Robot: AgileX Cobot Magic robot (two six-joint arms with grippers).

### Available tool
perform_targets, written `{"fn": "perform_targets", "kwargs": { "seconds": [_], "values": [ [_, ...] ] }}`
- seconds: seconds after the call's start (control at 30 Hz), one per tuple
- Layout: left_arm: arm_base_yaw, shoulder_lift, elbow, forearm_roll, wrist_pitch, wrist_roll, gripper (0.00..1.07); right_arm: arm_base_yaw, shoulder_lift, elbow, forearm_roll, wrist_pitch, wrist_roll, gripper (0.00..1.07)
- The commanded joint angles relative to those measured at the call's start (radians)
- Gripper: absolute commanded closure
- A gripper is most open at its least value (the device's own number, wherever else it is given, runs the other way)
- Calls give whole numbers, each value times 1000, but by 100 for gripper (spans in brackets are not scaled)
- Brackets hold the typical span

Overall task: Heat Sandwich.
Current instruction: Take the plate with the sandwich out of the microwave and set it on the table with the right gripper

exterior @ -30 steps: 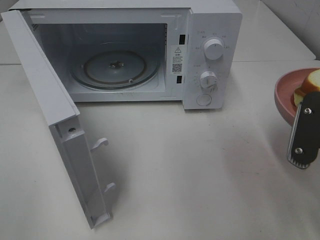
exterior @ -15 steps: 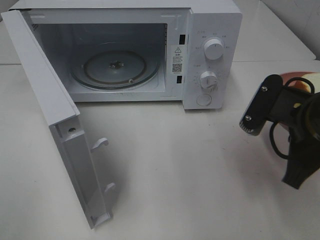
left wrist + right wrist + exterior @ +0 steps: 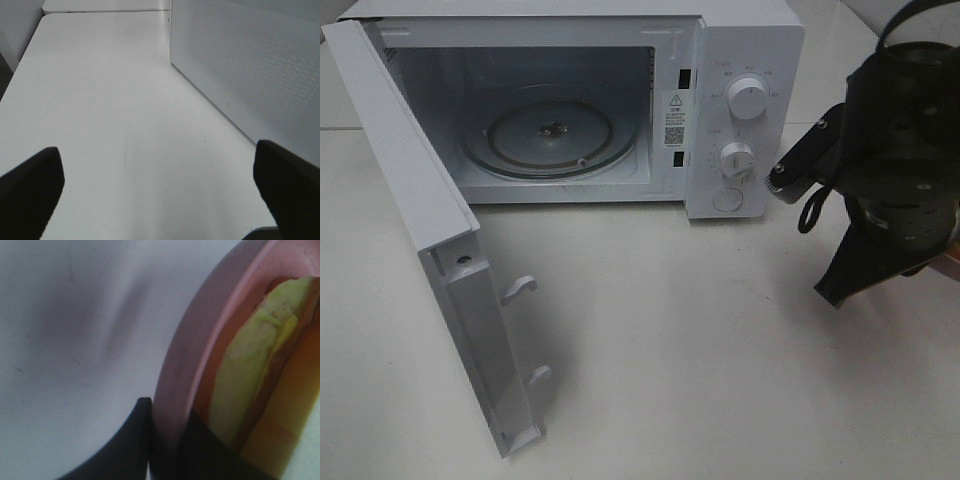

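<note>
In the right wrist view the sandwich [image 3: 260, 375] lies on the pink plate [image 3: 185, 355], showing pale green lettuce and orange filling. My right gripper [image 3: 167, 415] is shut on the plate's rim, one dark finger [image 3: 130, 445] outside it and one inside. In the exterior high view the right arm [image 3: 895, 170] hangs over the plate at the right of the table and hides plate and sandwich. The white microwave [image 3: 745, 40] stands open, with its glass turntable [image 3: 550, 135] bare. My left gripper [image 3: 160, 185] is open and empty over the table beside the microwave's wall.
The microwave door [image 3: 415, 210] swings out far to the front left, with its latch hooks [image 3: 520, 288] sticking out. The control knobs [image 3: 748, 98] face the right arm. White tabletop [image 3: 700, 350] spreads in front of the microwave.
The right arm has swung up and to the left over the plate. It now covers the plate and sandwich in the exterior high view. The microwave has not moved.
</note>
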Motion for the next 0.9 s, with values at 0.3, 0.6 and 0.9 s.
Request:
{"fn": "perform_targets", "kwargs": {
  "seconds": [0.3,0.6,0.9],
  "values": [
    [2,-8,1,-5,-11,-4,9,-114,48,-33,-3,25,22,104],
    [2,-8,1,-5,-11,-4,9,-201,51,-30,-2,0,43,103],
    [2,-8,1,-5,-11,-4,9,-226,78,32,-7,-55,105,103]
  ]
}}
